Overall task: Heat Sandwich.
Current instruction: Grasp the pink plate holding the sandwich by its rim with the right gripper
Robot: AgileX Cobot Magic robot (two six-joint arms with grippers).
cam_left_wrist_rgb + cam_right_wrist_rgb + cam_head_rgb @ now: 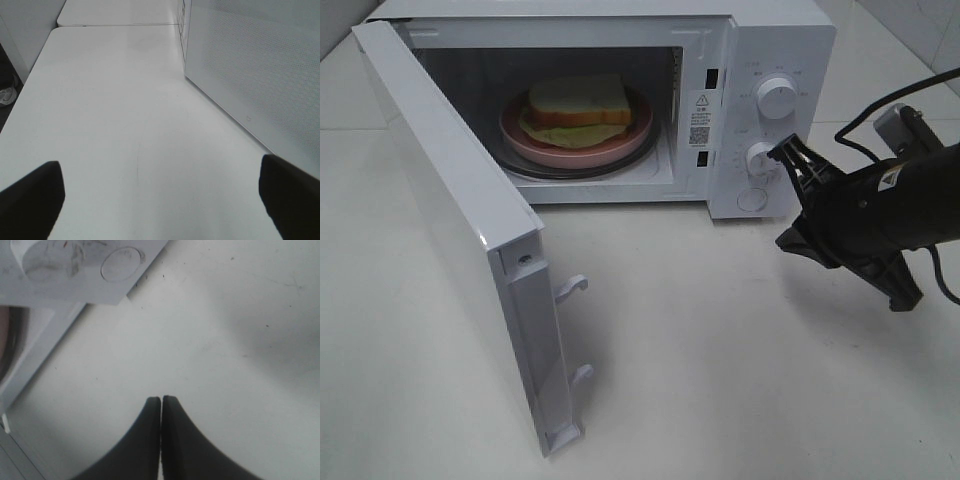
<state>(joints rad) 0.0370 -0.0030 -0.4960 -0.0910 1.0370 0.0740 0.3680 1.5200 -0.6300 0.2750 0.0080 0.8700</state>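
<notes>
The sandwich (578,100), white bread with a green-yellow filling, lies on a pink plate (620,142) inside the open white microwave (780,40). Its door (450,220) is swung wide out toward the front left. My right gripper (788,156) is shut with nothing between its fingers. Its tips are close to the lower knob (761,158) on the control panel; whether they touch it I cannot tell. In the right wrist view the shut gripper (161,399) hangs over the table, short of the panel's knob (47,260) and round button (121,263). My left gripper (160,165) is open over bare tabletop beside the door (250,65).
An upper knob (776,97) and a round button (752,199) sit on the panel above and below the lower knob. The open door stands as a wall across the left part of the white table (720,350). The right arm's black cable (880,110) loops behind it.
</notes>
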